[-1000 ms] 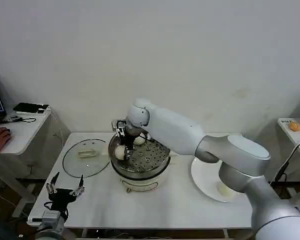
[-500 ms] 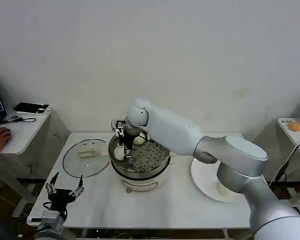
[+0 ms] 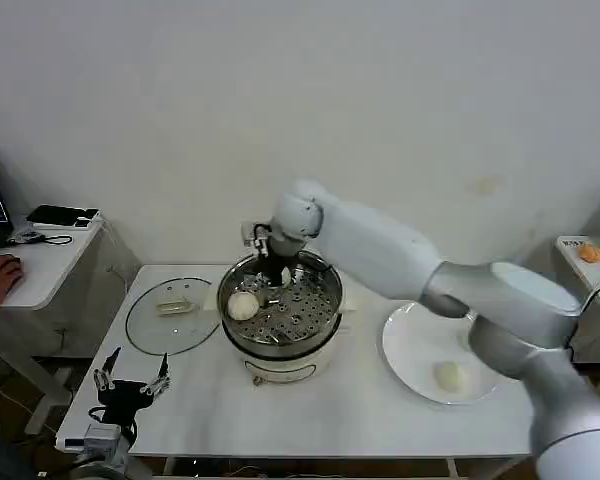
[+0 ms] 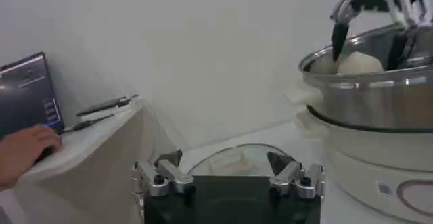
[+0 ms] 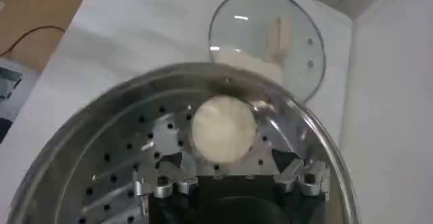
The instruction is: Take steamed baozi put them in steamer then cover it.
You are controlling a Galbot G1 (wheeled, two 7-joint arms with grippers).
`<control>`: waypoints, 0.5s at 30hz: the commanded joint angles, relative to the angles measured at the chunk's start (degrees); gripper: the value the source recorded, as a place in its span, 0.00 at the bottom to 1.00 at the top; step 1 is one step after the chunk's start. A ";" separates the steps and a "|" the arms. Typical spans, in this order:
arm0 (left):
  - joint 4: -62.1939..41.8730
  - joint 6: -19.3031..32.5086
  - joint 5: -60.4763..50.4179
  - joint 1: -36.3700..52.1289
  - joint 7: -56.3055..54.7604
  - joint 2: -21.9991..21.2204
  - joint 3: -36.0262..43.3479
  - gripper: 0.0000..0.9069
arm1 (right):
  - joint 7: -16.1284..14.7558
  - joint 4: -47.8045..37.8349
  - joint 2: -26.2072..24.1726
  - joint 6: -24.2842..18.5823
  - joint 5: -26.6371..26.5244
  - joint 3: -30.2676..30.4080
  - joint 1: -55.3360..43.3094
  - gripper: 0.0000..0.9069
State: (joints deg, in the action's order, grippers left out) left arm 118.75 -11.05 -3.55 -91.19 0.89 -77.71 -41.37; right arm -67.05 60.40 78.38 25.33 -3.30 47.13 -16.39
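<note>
The left gripper (image 3: 130,385) hangs parked by the table's near left corner, fingers spread wide and empty; the glass lid (image 3: 172,315) lies flat beside it, just left of the steamer (image 3: 280,312); two baozi sit on the perforated tray, one at its left (image 3: 243,305), one at the rear under the right gripper (image 3: 271,246), whose fingers stand open and empty above the far rim; rightward, two baozi (image 3: 450,376) wait on the white plate (image 3: 405,345), nearer the right arm; four buns counted.
</note>
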 commanded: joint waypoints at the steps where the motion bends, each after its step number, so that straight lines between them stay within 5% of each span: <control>1: 0.00 0.11 0.73 -0.39 -0.10 0.27 -0.61 1.00 | -4.40 15.29 -18.98 -1.00 -2.00 -2.11 -3.48 1.00; 15: 0.80 -0.26 1.12 -0.42 0.33 -0.37 -0.59 1.00 | -8.56 24.56 -44.60 -4.89 2.93 -9.17 2.19 1.00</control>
State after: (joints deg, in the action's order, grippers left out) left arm 119.68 -11.35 -2.58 -91.71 1.26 -78.02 -42.03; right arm -73.08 77.82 51.06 21.97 -2.94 41.75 -17.35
